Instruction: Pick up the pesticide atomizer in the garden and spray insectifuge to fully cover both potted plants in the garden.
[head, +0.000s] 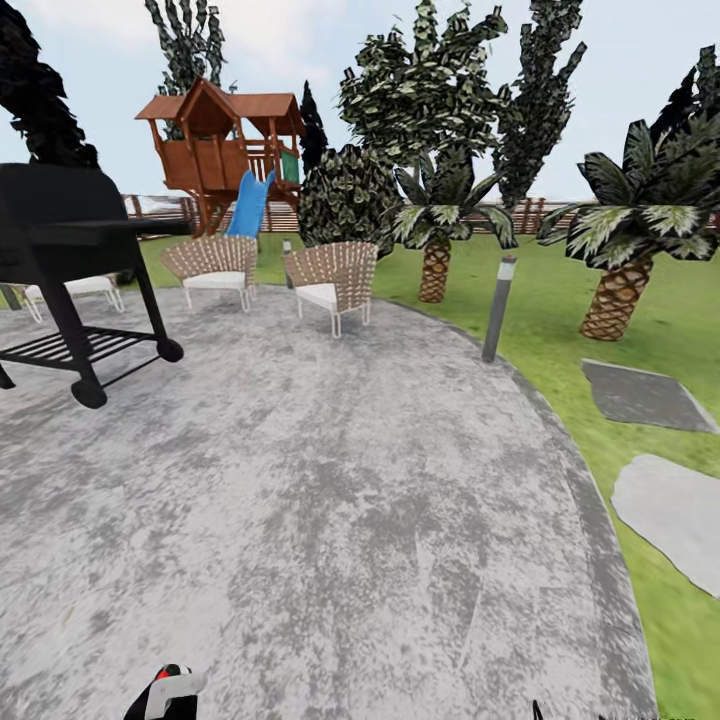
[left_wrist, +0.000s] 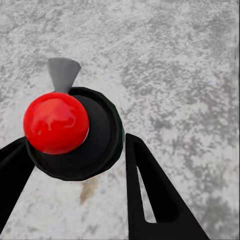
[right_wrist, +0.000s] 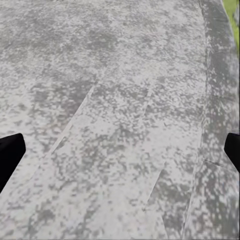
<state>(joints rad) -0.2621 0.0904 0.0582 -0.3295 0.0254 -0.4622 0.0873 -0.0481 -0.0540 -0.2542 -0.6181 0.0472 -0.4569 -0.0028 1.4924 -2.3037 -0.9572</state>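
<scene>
Transit over grey paving; atomizer in the left gripper, potted plants not yet sighted.

From the left: a black grill (head: 70, 250), two wicker chairs (head: 330, 280), a bollard lamp (head: 497, 308), then lawn (head: 560, 330) with stepping stones (head: 670, 520). The left gripper (left_wrist: 75, 200) is spread, atomizer held; the right gripper (right_wrist: 120, 150) is wide apart, empty. Garden grass lies to the right, so the right arm is judged nearer.

Left gripper (head: 165, 692) — cut off by the head view's bottom edge. Right gripper (right_wrist: 120, 150) — 2 fingertips clipped at the right wrist view's side edges, jaws wide apart. Black grill (head: 70, 240) — left edge crops it. Stepping stones (head: 665, 520) — right edge truncates 2.
</scene>
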